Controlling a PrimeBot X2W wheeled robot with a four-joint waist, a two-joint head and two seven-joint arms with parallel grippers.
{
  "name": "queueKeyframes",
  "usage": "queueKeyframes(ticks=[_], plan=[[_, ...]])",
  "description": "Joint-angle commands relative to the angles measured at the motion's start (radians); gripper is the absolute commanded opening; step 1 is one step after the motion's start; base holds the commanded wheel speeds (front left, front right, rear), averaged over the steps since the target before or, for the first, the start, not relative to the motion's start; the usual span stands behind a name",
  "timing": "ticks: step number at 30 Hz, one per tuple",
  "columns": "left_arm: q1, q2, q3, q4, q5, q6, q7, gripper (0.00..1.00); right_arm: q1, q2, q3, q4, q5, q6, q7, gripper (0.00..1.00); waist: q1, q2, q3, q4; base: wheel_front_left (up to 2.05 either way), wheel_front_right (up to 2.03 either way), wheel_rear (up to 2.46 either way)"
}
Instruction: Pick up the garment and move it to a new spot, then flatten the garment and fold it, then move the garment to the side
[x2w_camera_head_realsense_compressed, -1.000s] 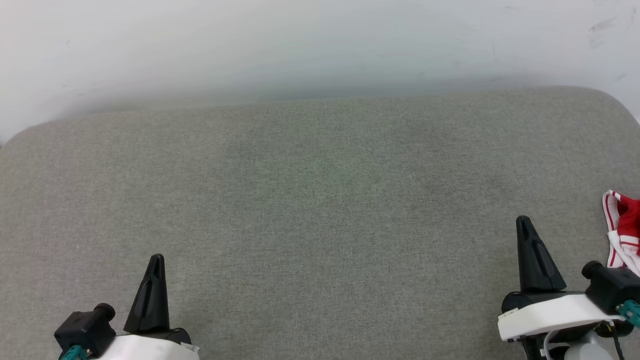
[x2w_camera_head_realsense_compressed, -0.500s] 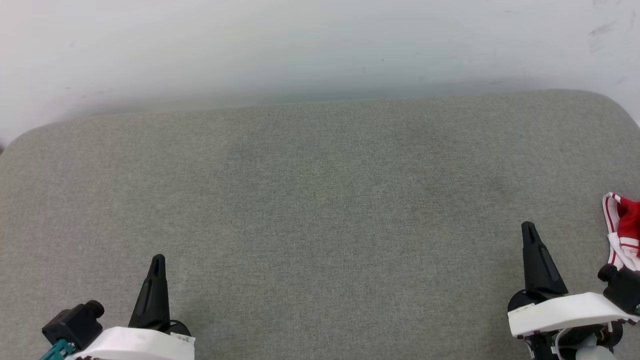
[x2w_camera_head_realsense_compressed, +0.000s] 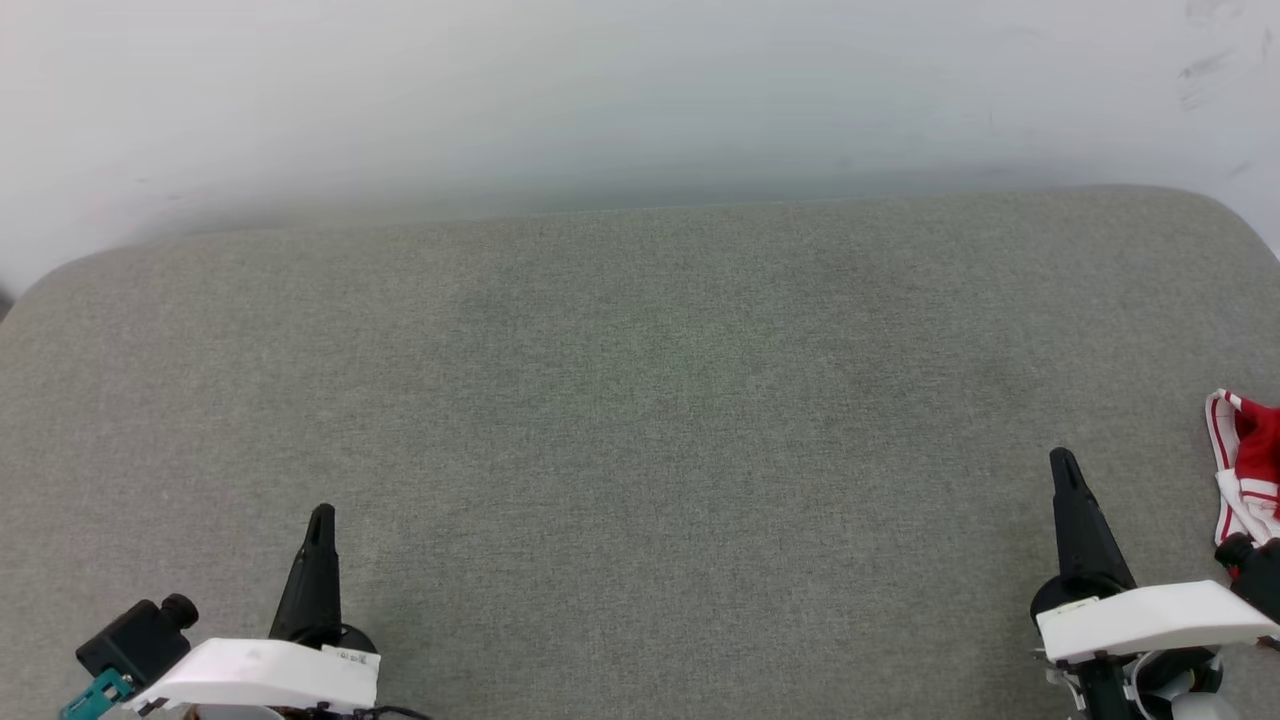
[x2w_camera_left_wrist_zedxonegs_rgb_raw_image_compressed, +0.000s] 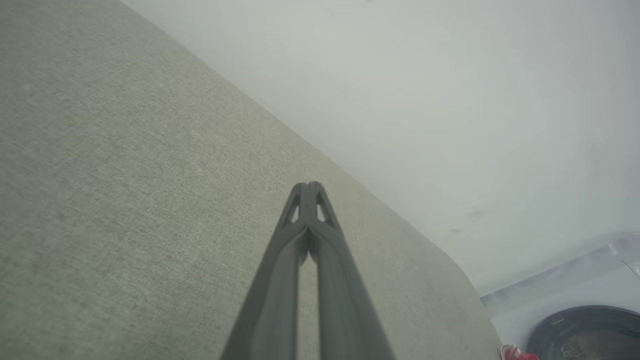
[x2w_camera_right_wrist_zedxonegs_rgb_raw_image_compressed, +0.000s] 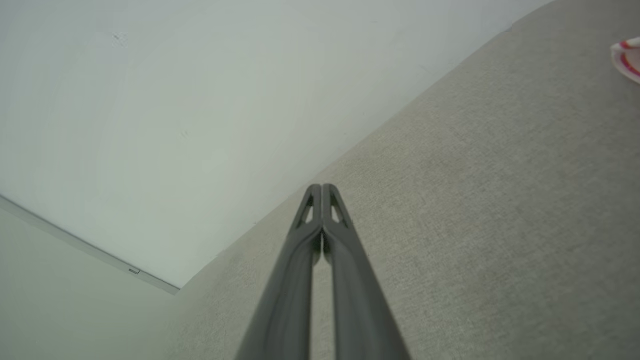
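The garment (x2w_camera_head_realsense_compressed: 1248, 468), red cloth with white red-striped trim, lies bunched at the far right edge of the grey cushion (x2w_camera_head_realsense_compressed: 640, 400), mostly cut off by the head view's border. A bit of its trim (x2w_camera_right_wrist_zedxonegs_rgb_raw_image_compressed: 627, 57) shows at the right wrist view's upper right, and a red scrap (x2w_camera_left_wrist_zedxonegs_rgb_raw_image_compressed: 515, 353) at the left wrist view's bottom. My right gripper (x2w_camera_head_realsense_compressed: 1064, 462) is shut and empty, just left of the garment and apart from it. My left gripper (x2w_camera_head_realsense_compressed: 321, 515) is shut and empty at the lower left, far from the garment. Both hover over bare cushion, tips (x2w_camera_left_wrist_zedxonegs_rgb_raw_image_compressed: 308, 186) (x2w_camera_right_wrist_zedxonegs_rgb_raw_image_compressed: 321, 187) pressed together.
A pale wall (x2w_camera_head_realsense_compressed: 640, 90) rises behind the cushion's far edge. The cushion's corners round off at the far left and far right. A dark round object (x2w_camera_left_wrist_zedxonegs_rgb_raw_image_compressed: 585, 332) sits on the floor beyond the cushion's corner in the left wrist view.
Both grippers have turned and shifted a little toward the right of the head view, and the camera has tilted slightly. The garment has not moved on the cushion.
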Motion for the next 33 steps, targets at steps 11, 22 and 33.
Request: queueKeyframes(ticks=[11, 22, 33], plan=[[-0.046, 0.007, 0.001, 0.016, -0.155, 0.0, 0.038, 0.0, -0.031, -0.012, -0.01, 0.003, 0.164, 0.0, 0.037, 0.0, 0.0, 0.0, -0.006, 0.002, 0.0, 0.0, 0.0], [-0.063, 0.005, 0.004, 0.038, -0.278, 0.0, 0.07, 0.0, -0.037, -0.013, -0.018, 0.015, 0.292, 0.0, 0.069, 0.0, 0.0, 0.0, -0.012, 0.005, 0.0, 0.0, 0.0], [-0.078, 0.002, 0.008, 0.059, -0.389, 0.0, 0.1, 0.0, -0.039, -0.013, -0.027, 0.025, 0.407, 0.0, 0.099, 0.0, 0.0, 0.0, -0.018, 0.007, 0.0, 0.0, 0.0]])
